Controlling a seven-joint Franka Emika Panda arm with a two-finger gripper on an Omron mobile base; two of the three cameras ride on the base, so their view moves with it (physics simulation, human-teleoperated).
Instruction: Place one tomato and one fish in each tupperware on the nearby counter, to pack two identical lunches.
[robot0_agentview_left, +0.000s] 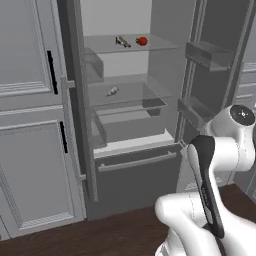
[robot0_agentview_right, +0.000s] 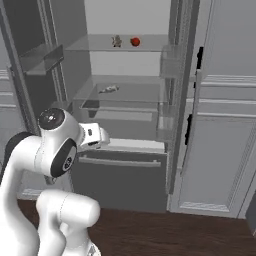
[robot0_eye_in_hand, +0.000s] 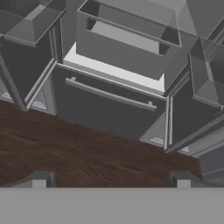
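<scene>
The gripper (robot0_eye_in_hand: 111, 179) is spread wide and holds nothing. The tomato (robot0_agentview_left: 142, 41) looks smooth and round, so it may slip; grasp across its middle. The fish (robot0_agentview_left: 112, 91) seems slim and light.

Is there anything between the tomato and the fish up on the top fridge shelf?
No. In the left base view only bare glass shelf lies between the tomato and the fish.

The light was even and soft, with no clear source. The fridge (robot0_agentview_left: 130, 90) interior was pale grey and the brightest part, without glare. Shadows were weak, only a little darker under the shelves (robot0_agentview_left: 131, 44). All pictures looked slightly soft and low in detail. The floor (robot0_eye_in_hand: 65, 144) was dark brown, without reflections.
</scene>
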